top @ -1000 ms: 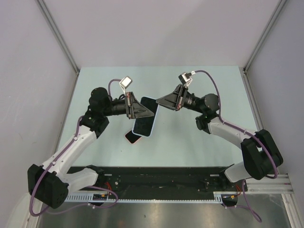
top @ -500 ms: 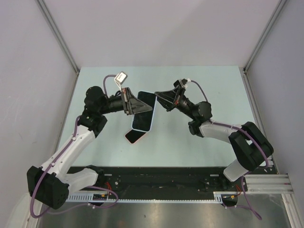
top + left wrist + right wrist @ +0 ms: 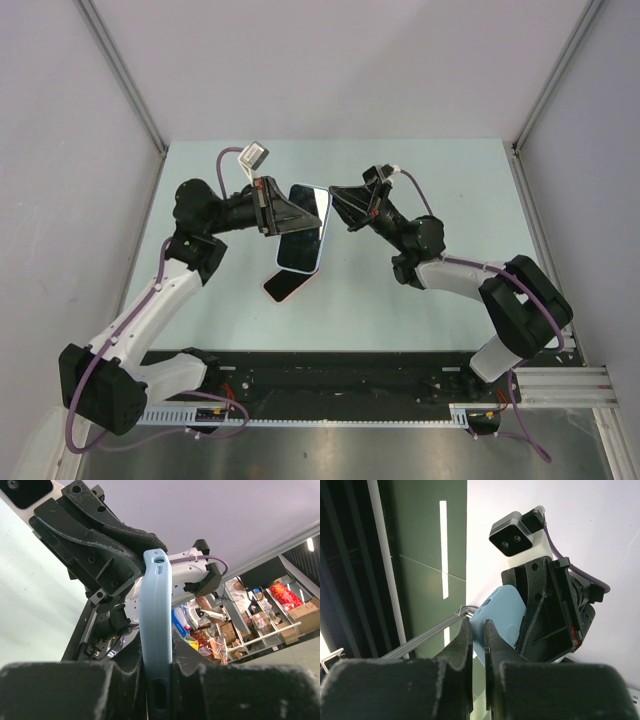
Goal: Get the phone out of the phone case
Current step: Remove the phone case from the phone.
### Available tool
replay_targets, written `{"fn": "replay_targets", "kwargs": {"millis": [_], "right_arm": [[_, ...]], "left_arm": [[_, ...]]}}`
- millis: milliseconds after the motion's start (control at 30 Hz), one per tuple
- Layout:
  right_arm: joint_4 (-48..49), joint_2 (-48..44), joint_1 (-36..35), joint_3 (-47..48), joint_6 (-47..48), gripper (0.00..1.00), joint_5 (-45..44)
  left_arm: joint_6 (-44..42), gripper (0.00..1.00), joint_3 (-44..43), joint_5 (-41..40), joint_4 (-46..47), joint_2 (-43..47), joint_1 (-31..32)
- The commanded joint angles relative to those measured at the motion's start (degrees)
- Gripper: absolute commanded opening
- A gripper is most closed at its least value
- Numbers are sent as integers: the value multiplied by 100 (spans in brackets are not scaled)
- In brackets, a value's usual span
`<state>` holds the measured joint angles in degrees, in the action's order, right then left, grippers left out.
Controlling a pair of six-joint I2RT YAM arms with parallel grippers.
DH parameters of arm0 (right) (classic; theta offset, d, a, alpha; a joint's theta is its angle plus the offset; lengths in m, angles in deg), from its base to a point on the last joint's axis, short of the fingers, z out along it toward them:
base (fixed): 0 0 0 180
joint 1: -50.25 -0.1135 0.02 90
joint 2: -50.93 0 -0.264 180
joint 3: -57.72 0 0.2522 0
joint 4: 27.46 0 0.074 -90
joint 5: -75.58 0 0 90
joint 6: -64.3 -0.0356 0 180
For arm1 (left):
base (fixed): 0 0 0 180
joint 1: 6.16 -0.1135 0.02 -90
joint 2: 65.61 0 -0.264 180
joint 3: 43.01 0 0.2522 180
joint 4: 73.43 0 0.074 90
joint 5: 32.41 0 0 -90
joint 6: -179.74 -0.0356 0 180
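The phone point(image 3: 300, 245) sits screen-up in its light blue phone case point(image 3: 156, 620), held tilted above the table between both arms. My left gripper point(image 3: 308, 225) is shut on the case from the left; in the left wrist view its jaws point(image 3: 159, 675) squeeze the case's side edge. My right gripper point(image 3: 335, 205) comes in from the right, and in the right wrist view point(image 3: 479, 635) its jaws are shut on the rim of the blue case point(image 3: 500, 612). The two grippers' fingers nearly meet at the upper part of the phone.
A flat pink-edged thing point(image 3: 285, 287) lies on the pale green table point(image 3: 420, 300), partly under the held phone. Grey walls point(image 3: 60, 150) close in the left, right and far sides. Both arm bases stand on the black rail point(image 3: 330, 385) at the near edge.
Both grippers and the cased phone have shifted a little towards the far side and the phone has tilted. The right gripper has risen a little and turned. Both grips hold as before.
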<state>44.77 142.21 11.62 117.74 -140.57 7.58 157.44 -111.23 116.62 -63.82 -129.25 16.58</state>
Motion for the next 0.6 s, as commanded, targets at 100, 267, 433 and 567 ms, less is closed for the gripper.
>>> {"fn": "replay_targets", "kwargs": {"millis": [100, 267, 433, 567], "right_arm": [[-299, 40, -189, -65, 637, 0, 734], [-3845, -1349, -110, 137, 2792, 0, 648], [-4679, -1701, -4, 147, 3444, 0, 516], [-5169, -1711, -144, 199, 3795, 0, 384]], "left_arm": [[217, 0, -663, 127, 1582, 334, 143], [349, 0, -768, 101, 1574, 431, 134], [638, 0, -865, 39, 1949, 466, 151], [1052, 0, -1032, 4, 2346, 422, 178]]}}
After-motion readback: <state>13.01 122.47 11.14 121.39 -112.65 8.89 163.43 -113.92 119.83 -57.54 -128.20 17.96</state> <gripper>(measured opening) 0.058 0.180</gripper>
